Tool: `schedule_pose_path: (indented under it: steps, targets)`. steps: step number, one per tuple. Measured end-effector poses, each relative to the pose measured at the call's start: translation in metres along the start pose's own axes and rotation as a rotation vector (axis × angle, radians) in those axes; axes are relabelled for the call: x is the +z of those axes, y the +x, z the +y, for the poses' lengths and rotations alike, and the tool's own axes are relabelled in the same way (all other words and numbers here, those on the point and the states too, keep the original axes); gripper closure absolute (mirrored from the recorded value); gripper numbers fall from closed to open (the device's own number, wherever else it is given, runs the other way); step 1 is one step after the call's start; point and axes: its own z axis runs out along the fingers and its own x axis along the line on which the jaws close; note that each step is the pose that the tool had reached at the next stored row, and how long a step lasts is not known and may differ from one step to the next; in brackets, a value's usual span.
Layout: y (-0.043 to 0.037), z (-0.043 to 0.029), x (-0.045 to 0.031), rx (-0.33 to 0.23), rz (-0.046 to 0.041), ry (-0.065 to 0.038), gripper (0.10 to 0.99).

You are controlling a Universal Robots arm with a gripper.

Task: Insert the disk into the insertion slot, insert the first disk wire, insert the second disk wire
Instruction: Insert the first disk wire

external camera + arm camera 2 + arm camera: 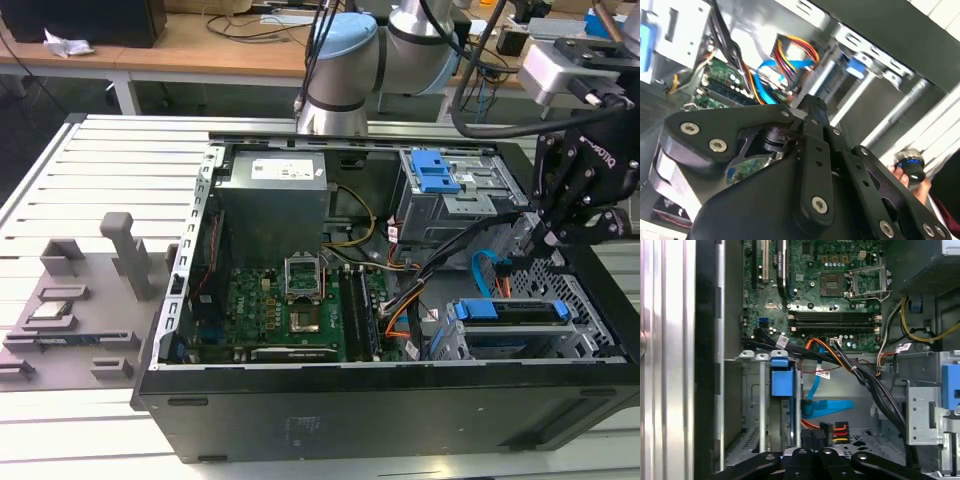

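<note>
The disk (520, 312), silver in a bright blue carrier (781, 380), lies inside the insertion slot (565, 345), the low grey perforated cage at the case's corner on the exterior view's right. My gripper (541, 240) hangs just above the cage's back end. In both wrist views its black fingers are pressed together, gripper (814, 447) and gripper (811, 102). At the fingertips sits the black connector of a disk wire (826, 428) with red, yellow and orange strands. A flat blue disk wire (827, 407) curves beside it, near the cage.
A taller cage with blue latches (440, 175) stands behind the slot. A black cable bundle (865, 380) crosses from the motherboard (290, 310). The grey power supply (275, 180) sits at the back. A hand (912, 172) holds a round blue-black object outside the case.
</note>
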Motion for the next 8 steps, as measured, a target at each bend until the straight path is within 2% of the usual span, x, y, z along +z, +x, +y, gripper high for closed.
schedule_pose_path:
  steps: [2, 4, 8]
  targets:
    - [-0.0073, -0.0012, 0.0032, 0.000, 0.0012, 0.000, 0.980]
    - [-0.0138, -0.0026, 0.0116, 0.000, 0.0037, 0.000, 0.980]
    - [-0.0140, -0.0027, 0.0123, 0.000, 0.0045, 0.000, 0.980]
